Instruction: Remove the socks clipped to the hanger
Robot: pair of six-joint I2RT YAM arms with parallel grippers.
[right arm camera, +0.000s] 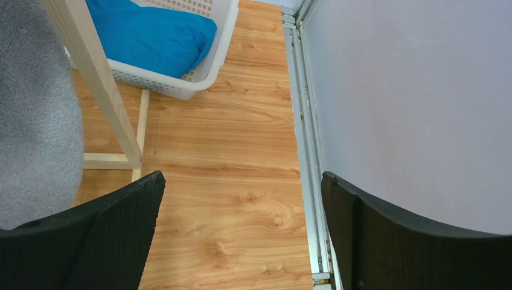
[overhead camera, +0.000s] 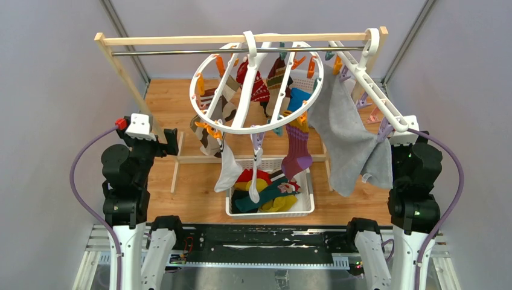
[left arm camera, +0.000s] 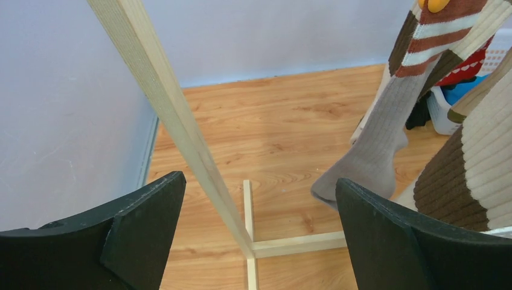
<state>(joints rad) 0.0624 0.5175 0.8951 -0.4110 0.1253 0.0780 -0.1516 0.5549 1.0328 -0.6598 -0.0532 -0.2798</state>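
White plastic ring on a single hook: the hanger (overhead camera: 256, 128) hangs from the metal bar (overhead camera: 181, 52) of a wooden frame (overhead camera: 181, 40), free to swing, and that is the main hazard. The socks (left arm camera: 386, 139) are clipped all round it. A brown-cream patterned sock (overhead camera: 208, 130) is at the hanger's left rim. A white sock (overhead camera: 228, 170) and a purple-orange sock (overhead camera: 297, 151) dangle from its near rim, and a red patterned sock (overhead camera: 258, 86) hangs toward its far side. Below the hanger sits a white basket (overhead camera: 270, 212) with bright fabric pieces in it.

The left gripper (left arm camera: 259, 199) hovers left of the hanger and below its ring, jaws spread wide, holding nothing. The right gripper (right arm camera: 241, 193) sits right of the hanger, equally wide and empty.

Likely failures, as I judge them:
- **Pulling the hanger:** a straight pull on a sock whose clip does not give would drag the hanger sideways, tilt it, or slide it along the bar.
- **Hitting the frame:** the wooden post (left arm camera: 175, 121) shows in the gap of the left gripper's open jaws, so a move straight toward the hanger could knock the frame.
- **Catching the wrong fabric:** the large grey cloth (overhead camera: 350, 145) hangs just right of the hanger from a straight clip rack (overhead camera: 371, 90). It lies between the right gripper and the socks, so that gripper may catch it instead.
- **Missing the basket:** a freed sock let go away from beneath the hanger would miss it.
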